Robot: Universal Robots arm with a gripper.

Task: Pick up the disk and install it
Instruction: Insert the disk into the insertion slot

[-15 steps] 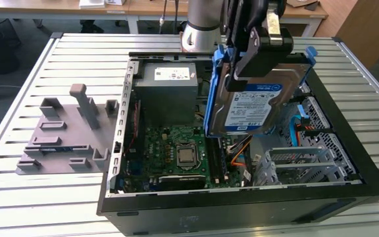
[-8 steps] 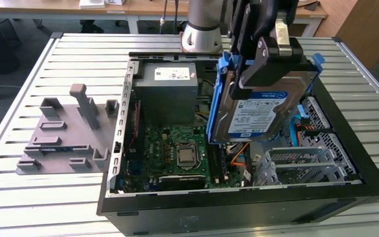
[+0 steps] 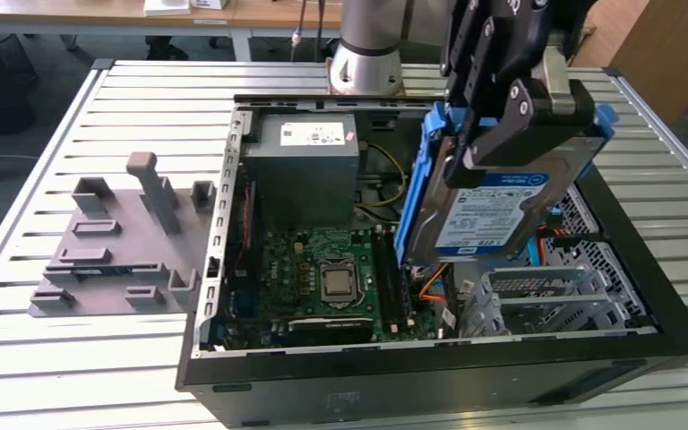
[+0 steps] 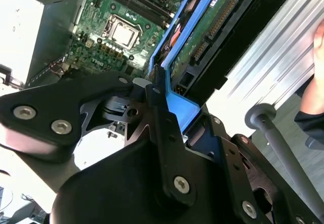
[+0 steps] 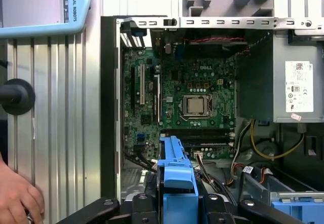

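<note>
My gripper (image 3: 521,136) is shut on the disk (image 3: 494,215) and holds it in the air over the open computer case (image 3: 440,381). The disk is a silver drive with a white-and-blue label and blue plastic rails. It hangs steeply tilted, almost on edge, above the case's side at the exterior view's right, over the metal drive cage (image 3: 547,296). In the second wrist view the disk (image 4: 202,36) shows its green circuit-board side, with a black finger (image 4: 158,100) against the blue rail. In the first wrist view the blue rail (image 5: 174,171) sticks out between the black fingers.
Inside the case lie the motherboard (image 3: 332,278) and the grey power-supply box (image 3: 308,166). A grey plastic stand (image 3: 123,242) with upright posts sits on the slatted table at the exterior view's left. A person's hand (image 5: 17,196) and a black handle (image 5: 15,96) are beside the case.
</note>
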